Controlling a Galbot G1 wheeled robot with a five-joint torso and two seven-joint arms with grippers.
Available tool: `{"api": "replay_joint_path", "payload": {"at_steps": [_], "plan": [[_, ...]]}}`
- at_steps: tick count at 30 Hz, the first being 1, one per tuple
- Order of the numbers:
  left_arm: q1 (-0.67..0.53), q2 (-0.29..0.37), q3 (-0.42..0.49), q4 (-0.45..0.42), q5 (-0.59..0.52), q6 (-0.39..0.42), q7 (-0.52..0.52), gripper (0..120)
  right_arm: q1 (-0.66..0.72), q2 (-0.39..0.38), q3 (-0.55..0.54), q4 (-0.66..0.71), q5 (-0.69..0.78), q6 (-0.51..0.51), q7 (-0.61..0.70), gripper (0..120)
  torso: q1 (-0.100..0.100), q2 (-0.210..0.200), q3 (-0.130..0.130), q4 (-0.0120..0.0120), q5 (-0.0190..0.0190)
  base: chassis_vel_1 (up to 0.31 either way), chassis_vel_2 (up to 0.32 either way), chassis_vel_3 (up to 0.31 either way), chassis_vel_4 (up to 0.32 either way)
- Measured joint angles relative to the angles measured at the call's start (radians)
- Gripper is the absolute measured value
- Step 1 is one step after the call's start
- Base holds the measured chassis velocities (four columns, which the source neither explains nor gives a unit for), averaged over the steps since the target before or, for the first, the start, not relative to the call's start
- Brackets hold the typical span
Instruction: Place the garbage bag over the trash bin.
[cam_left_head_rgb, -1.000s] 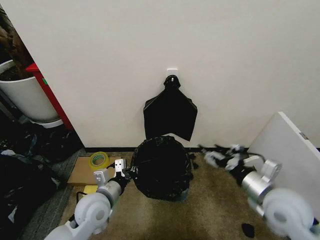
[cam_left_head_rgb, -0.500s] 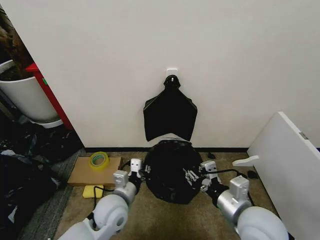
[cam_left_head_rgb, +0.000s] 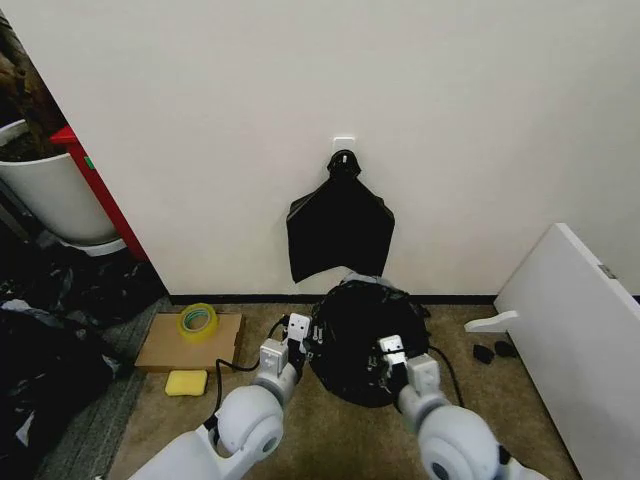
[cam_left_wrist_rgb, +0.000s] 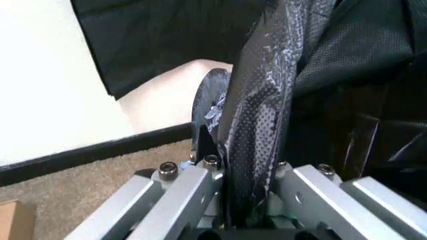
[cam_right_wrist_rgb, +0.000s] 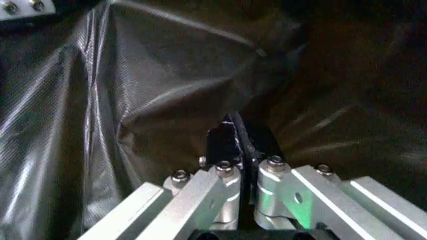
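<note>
Bag (cam_left_head_rgb: 352, 335) is spread open above the floor by the wall, under the black bundle (cam_left_head_rgb: 340, 232). My left fingers (cam_left_wrist_rgb: 248, 165) are pinching a fold of it at its left side; my right fingers (cam_right_wrist_rgb: 241, 150) are clamping film at its front right.

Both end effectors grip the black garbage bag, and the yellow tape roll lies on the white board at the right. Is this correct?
Not quite. Both end effectors, left and right, grip the garbage bag, but the tape roll lies on the brown cardboard at the left, as the head view shows.
</note>
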Motion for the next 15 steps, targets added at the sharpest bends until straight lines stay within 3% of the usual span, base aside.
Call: {"api": "replay_joint_path", "payload": {"at_steps": [15], "plan": [[0.07, 0.029, -0.036, -0.077, 0.023, -0.014, 0.016, 1, 0.112, 0.131, -0.093, -0.162, -0.077, -0.018, 0.108, 0, 0.0, 0.0, 0.0, 0.0, 0.0, 0.0, 0.0, 0.0, 0.0]]}}
